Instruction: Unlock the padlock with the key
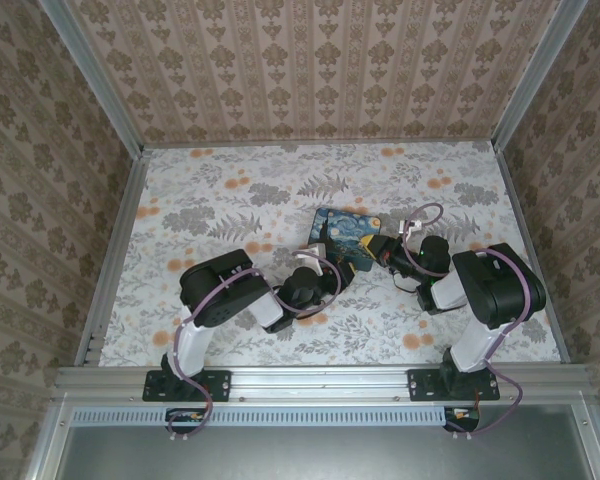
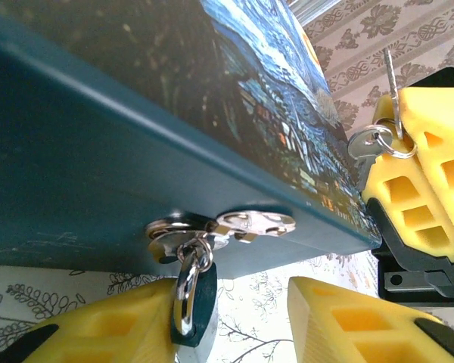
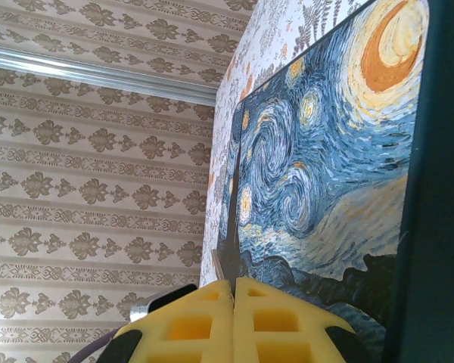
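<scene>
Padlock [image 2: 206,304] hangs on the hasp [image 2: 227,225] on the teal side wall of the box [image 2: 76,151]. Its long axis runs from the hasp straight toward my left gripper [image 2: 231,302]. The shackle [image 2: 186,291] end is up at the box, and the dark teal body points down between my 2 left fingers. The body touches the left-hand finger [image 2: 98,333] in that view; the other finger stands apart from it. So my left jaws are spread, clamping nothing. The keyhole end is hidden, can't tell which way it faces.

Right gripper [image 3: 234,286]: jaws pressed together, pinching the key [image 3: 231,249]. The blade sticks out past the fingertips, in line with the fingers, edge-on to the wrist camera, just beside the painted lid. In the left wrist view the blade points up. A ring [image 2: 397,145] and what looks like a 2nd key head hang at those fingertips.

In the way: the box corner sits between key and padlock. From above, my left gripper is at the box's near-left side and my right at its right edge, on the floral table [image 1: 230,200].

Count: 1 padlock, 1 box, 1 hasp, 1 ring, 2 grippers.
</scene>
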